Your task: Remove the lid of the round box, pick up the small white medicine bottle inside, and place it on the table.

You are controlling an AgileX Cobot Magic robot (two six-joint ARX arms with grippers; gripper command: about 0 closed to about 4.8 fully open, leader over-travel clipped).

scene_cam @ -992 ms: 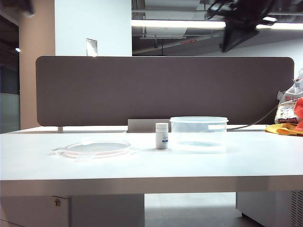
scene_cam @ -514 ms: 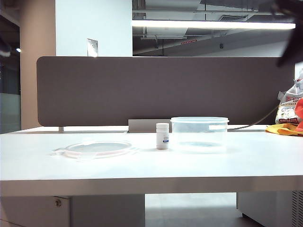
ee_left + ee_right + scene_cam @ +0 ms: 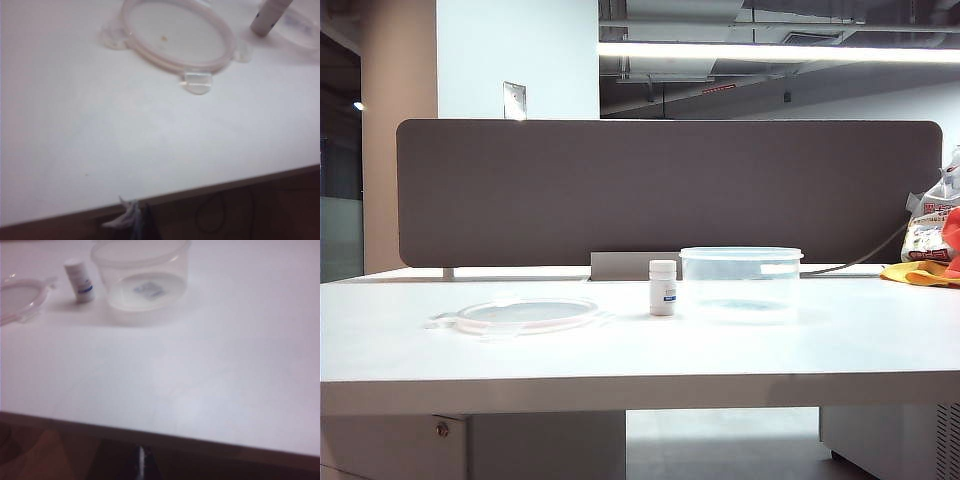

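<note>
The lid (image 3: 525,315) lies flat on the table (image 3: 720,345), left of centre. The small white medicine bottle (image 3: 662,288) stands upright on the table, just left of the round box (image 3: 740,283), which is uncovered and has no bottle in it. Neither arm shows in the exterior view. In the left wrist view, my left gripper (image 3: 135,222) is shut and holds nothing. It hangs back beyond the table's front edge, well short of the lid (image 3: 177,35). My right gripper (image 3: 141,465) is likewise shut and holds nothing, off the front edge and far from the box (image 3: 142,272) and bottle (image 3: 80,281).
A dark divider panel (image 3: 670,190) backs the table. Bags and an orange cloth (image 3: 932,245) sit at the far right edge, with a cable (image 3: 860,258) running behind the box.
The dark arm at the top right of the exterior view has swung right and out of the picture. Lid, bottle and box have not moved.
</note>
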